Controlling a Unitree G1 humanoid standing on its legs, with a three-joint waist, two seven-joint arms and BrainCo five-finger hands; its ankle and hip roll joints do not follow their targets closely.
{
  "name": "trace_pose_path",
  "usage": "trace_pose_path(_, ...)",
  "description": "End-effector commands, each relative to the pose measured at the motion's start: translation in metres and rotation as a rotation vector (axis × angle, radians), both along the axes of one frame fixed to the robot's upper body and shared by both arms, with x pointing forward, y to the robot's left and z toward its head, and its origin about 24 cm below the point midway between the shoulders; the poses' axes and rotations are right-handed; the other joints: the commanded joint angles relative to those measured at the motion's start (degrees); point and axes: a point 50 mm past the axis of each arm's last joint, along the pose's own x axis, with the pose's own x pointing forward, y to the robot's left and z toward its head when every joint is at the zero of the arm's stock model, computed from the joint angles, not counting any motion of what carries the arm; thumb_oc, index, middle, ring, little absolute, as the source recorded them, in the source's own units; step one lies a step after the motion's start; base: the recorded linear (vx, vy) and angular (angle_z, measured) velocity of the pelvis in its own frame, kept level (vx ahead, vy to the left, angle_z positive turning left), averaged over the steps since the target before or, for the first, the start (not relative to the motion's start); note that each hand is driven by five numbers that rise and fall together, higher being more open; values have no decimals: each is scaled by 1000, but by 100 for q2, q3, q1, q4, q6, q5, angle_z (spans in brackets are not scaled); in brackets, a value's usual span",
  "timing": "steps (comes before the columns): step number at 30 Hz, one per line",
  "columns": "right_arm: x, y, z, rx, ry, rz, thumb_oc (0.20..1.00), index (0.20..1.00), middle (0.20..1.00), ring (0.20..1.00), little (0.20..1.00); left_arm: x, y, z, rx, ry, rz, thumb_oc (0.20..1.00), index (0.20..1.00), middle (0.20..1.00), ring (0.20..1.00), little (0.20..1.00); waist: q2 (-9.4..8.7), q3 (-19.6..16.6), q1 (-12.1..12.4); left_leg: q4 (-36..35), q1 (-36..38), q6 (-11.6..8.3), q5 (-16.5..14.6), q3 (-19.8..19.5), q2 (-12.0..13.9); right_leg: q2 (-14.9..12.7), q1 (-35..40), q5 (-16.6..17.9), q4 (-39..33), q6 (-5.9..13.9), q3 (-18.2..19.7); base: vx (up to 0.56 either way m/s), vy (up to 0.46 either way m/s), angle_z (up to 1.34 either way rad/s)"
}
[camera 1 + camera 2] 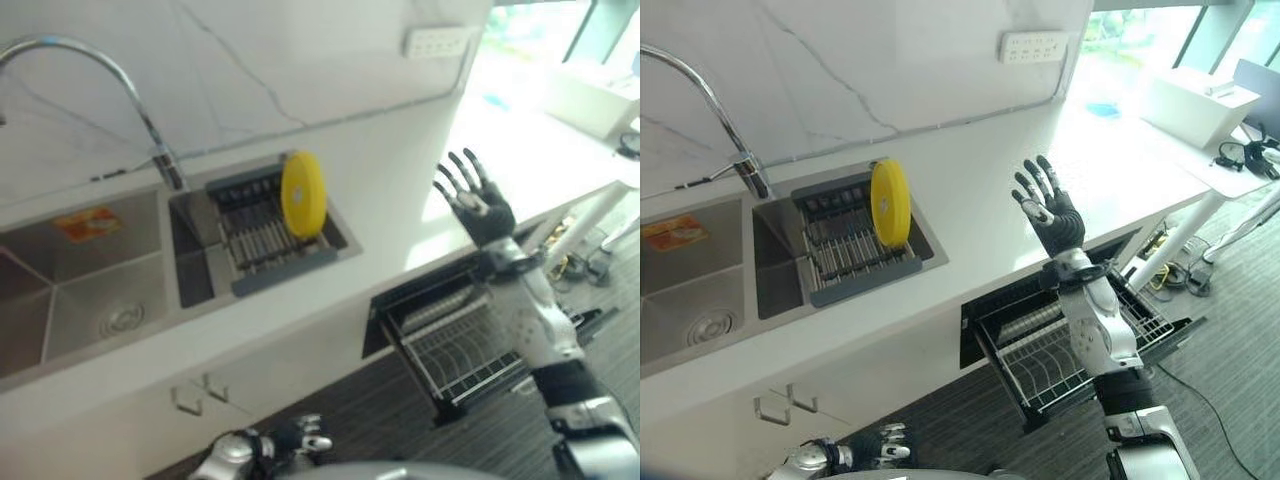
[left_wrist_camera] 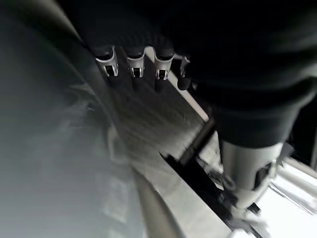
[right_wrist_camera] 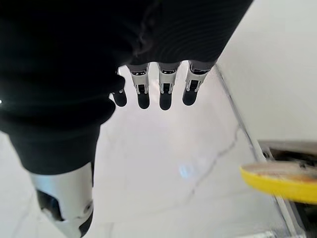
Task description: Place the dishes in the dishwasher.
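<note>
Yellow plate (image 1: 889,203) is stood on edge in the grey sink rack (image 1: 855,262), upper left of centre. Right hand (image 1: 1049,215) is raised over the white counter (image 1: 990,225), fingers spread, empty. Left hand (image 1: 875,447) is seen bottom left, fingers relaxed. Dishwasher rack (image 1: 1060,355) is pulled out, lower right.
</note>
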Motion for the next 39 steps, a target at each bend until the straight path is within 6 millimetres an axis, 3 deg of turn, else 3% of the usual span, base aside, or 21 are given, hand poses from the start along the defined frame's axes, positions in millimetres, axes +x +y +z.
trace_pose_path(1, 16, 6, 44, -10, -102, -29, 1000, 1000, 1000, 1000, 1000, 8, 1, -2, 69, -46, -6, 1000, 1000, 1000, 1000, 1000, 97, 130, 325, 63, 259, -192, -696, 168, 258, -278, -93, -446, 484, 185, -471, 145, 64, 4)
trace_pose_path(9, 33, 2, 62, 1, -88, -132, 1000, 1000, 1000, 1000, 1000, -12, 12, -9, 102, 7, 188, 1000, 1000, 1000, 1000, 1000, 94, 211, 735, 63, 108, -232, -616, 38, 267, -348, -58, -445, 457, 151, -783, 65, 45, 11)
trace_pose_path(16, 39, -8, 70, 50, -89, -198, 1000, 1000, 1000, 1000, 1000, -24, 25, -10, 123, 29, 276, 1000, 1000, 1000, 1000, 1000, 153, 280, 930, 63, 11, -231, -540, -43, 257, -406, -40, -473, 510, 131, -942, 42, 29, 13)
trace_pose_path(31, 47, -29, 74, 55, -74, -299, 1000, 1000, 1000, 1000, 1000, -42, 30, -10, 88, 65, 299, 1000, 1000, 1000, 1000, 1000, 314, 389, 1136, 63, -171, -232, -436, -106, 228, -502, -24, -497, 568, 143, -1131, 33, 2, 6)
trace_pose_path(39, 50, -17, 78, 22, -81, -230, 1000, 1000, 1000, 1000, 1000, -41, 31, -9, 78, 72, 277, 1000, 1000, 1000, 1000, 1000, 383, 506, 1164, 63, -233, -216, -379, -150, 205, -528, -99, -526, 696, 145, -1124, 27, -6, 7)
